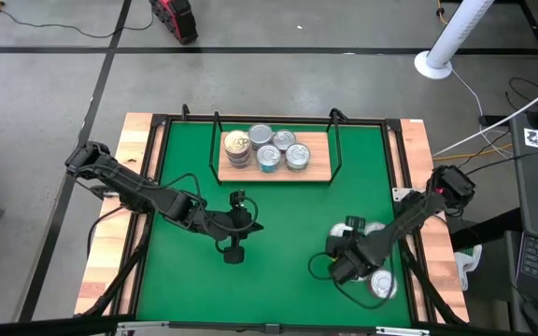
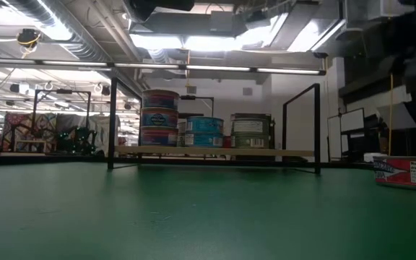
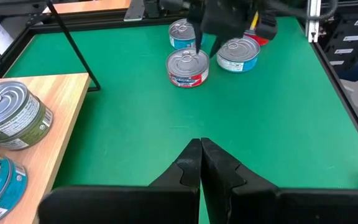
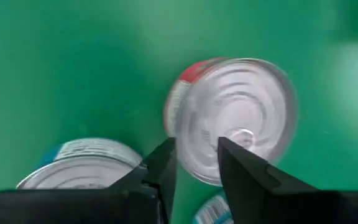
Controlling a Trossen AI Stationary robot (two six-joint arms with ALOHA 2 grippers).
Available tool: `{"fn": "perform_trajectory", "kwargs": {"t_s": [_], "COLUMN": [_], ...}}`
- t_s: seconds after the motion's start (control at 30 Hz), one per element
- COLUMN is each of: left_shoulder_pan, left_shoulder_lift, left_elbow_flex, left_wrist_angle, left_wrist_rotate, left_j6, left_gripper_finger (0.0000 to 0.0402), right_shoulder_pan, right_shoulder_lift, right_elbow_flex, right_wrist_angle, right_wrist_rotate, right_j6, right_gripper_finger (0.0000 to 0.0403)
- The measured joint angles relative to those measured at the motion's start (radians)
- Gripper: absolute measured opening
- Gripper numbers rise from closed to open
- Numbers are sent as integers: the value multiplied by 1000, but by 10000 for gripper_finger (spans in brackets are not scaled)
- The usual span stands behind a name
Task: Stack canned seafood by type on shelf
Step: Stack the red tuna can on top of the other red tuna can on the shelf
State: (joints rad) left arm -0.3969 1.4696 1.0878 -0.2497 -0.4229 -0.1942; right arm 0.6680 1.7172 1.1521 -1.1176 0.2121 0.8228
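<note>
**Two dark arms over a green mat, tins stacked on a small wooden shelf**

Seen from above, the left gripper (image 1: 234,250) hovers over bare green mat (image 1: 278,224), its two dark fingers pressed flat together and holding nothing. Ahead of it, toward the far edge, stands the shelf (image 1: 318,172): a smooth, pale wood board framed by thin black wire uprights. On it sit short round tins: a tall stack with a gold lid (image 1: 238,143), then silvery ribbed lids (image 1: 261,135) on teal and olive-green sides.

To the right, the right gripper (image 1: 346,264) hangs low among loose tins. Its fingers (image 4: 241,165) stand partly spread just above a red-sided tin (image 4: 235,115) with a ringed silver lid; whether they touch it cannot be told. A teal tin (image 4: 82,165) lies just beside them.
</note>
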Motion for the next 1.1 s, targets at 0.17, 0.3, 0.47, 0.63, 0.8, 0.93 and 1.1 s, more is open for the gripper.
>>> {"fn": "perform_trajectory", "kwargs": {"t_s": [0.17,0.3,0.47,0.63,0.8,0.93,1.1], "left_shoulder_pan": [0,0,0,0,0,0,0], "left_shoulder_lift": [0,0,0,0,0,0,0], "left_elbow_flex": [0,0,0,0,0,0,0], "left_wrist_angle": [0,0,0,0,0,-1,-1], "left_wrist_rotate": [0,0,0,0,0,0,0], "left_j6": [9,14,15,15,15,15,15], "left_gripper_finger": [2,2,1,1,1,1,1], "right_shoulder_pan": [-47,-81,-95,-93,-93,-93,-92], "right_shoulder_lift": [0,0,-2,-2,2,2,2], "right_elbow_flex": [-51,-75,-96,-101,-101,-101,-101], "right_wrist_angle": [111,128,131,130,130,126,123], "right_wrist_rotate": [-51,-43,-55,-56,-58,-57,-43], "right_j6": [-94,-98,-105,-115,-124,-125,-125], "right_gripper_finger": [115,115,115,113,77,39,5]}}
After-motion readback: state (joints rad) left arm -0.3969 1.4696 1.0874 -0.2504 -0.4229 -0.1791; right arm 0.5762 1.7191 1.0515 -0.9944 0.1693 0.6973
